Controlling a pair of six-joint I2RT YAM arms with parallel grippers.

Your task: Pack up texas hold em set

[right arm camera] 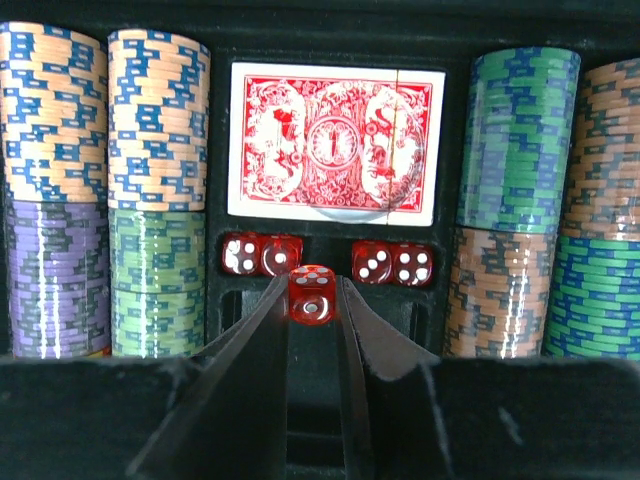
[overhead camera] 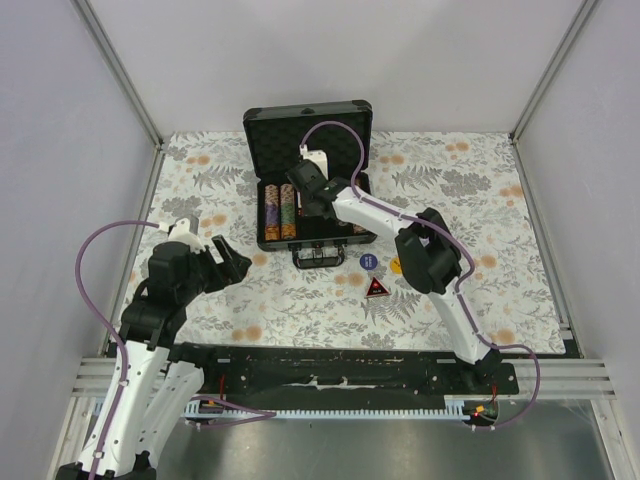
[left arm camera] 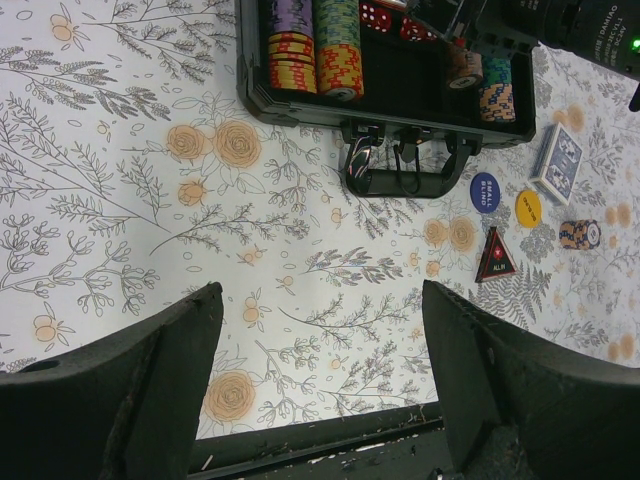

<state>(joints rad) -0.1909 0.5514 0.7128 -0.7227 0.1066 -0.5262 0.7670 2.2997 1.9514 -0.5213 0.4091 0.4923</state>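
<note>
While a die point(right arm camera: 312, 297) is gripped over the mostly filled case point(overhead camera: 272, 138) by the right fingers point(right arm camera: 250, 390), the left fingers point(left arm camera: 130, 390) spread empty, a blue deck point(left arm camera: 558, 162), buttons point(left arm camera: 485, 192) and chips point(left arm camera: 580, 234) are left on the worktop point(left arm camera: 150, 230).

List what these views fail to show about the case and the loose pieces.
- Top view: the right arm covers the right half of the case interior. Its elbow hides the blue deck and loose chip stack.
- Right wrist view: the right end effector hides what lies under the red die it grips.
- Left wrist view: the yellow button lettering is too small, and the top edge cuts off the case lid.
</note>
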